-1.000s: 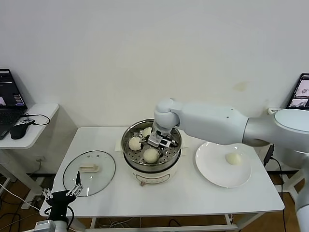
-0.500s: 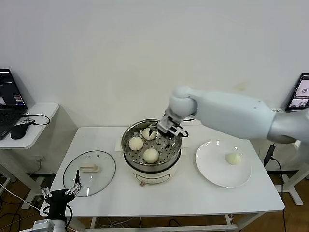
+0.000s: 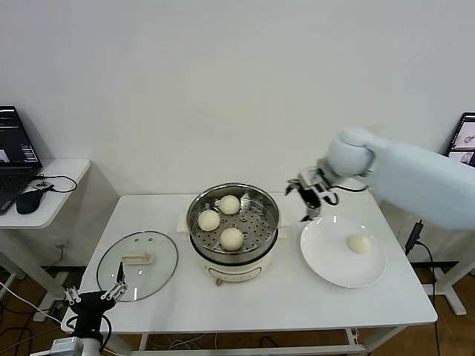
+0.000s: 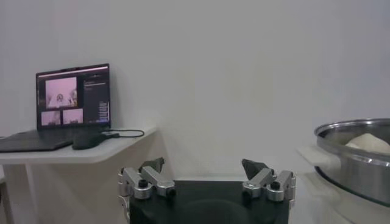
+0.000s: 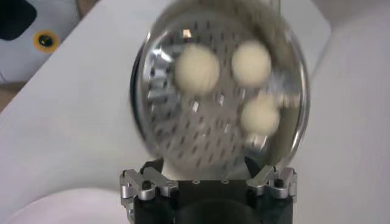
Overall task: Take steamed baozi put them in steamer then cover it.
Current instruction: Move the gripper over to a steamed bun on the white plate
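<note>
The steel steamer [image 3: 199, 220] stands mid-table with three cream-white baozi [image 3: 232, 237] on its perforated tray; they also show in the right wrist view [image 5: 197, 68]. A fourth baozi [image 3: 359, 243] lies on the white plate [image 3: 326, 259] at the right. The glass cover [image 3: 162, 263] with its cream handle lies flat on the table at the left. My right gripper [image 3: 311, 200] is open and empty, in the air between the steamer and the plate. My left gripper [image 3: 94, 297] is open and held up in the air, by the table's front left edge.
A side table with a laptop [image 3: 15, 157] and mouse stands far left; it also shows in the left wrist view [image 4: 73, 103]. Another laptop [image 3: 462, 142] is at the far right. The wall is close behind the table.
My right gripper has lifted out of the steamer and swung right toward the plate, leaving three baozi in the tray. The left arm has not moved.
</note>
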Controlling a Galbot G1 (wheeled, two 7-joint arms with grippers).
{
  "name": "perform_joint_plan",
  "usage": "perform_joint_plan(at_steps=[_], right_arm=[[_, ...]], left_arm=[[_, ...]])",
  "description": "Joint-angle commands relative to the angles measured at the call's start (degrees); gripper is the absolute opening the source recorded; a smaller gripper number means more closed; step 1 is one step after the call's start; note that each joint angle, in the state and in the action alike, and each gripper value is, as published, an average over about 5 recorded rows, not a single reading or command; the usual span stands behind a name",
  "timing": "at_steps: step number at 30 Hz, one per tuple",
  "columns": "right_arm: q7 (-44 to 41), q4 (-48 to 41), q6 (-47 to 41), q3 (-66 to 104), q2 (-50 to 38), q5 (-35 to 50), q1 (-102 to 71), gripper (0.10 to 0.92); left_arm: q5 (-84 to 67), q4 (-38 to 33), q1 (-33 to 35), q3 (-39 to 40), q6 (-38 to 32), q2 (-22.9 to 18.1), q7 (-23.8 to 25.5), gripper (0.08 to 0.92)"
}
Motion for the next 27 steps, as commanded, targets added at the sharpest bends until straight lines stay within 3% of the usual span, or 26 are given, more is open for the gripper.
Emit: perform_joint_plan(at_steps=[1, 13, 27], right_arm=[[-1.49, -3.99, -1.01, 10.69, -9.88, -9.81, -11.24, 0.823], [-1.05, -16.89, 3.75, 24.87, -3.34, -20.89, -27.45, 0.823], [-0.82, -28.03, 5.98, 33.0, 3.95, -27.8, -33.39, 0.823]], left_arm=[[0.2, 0.16, -0.05, 0.15, 0.07, 0.09, 0.04, 0.823], [0.28, 1.25, 0.43, -1.01, 0.15, 0.46, 0.08, 0.823], [0.32, 2.02, 0.63, -2.02, 0.31, 0.48, 0.11, 0.823]])
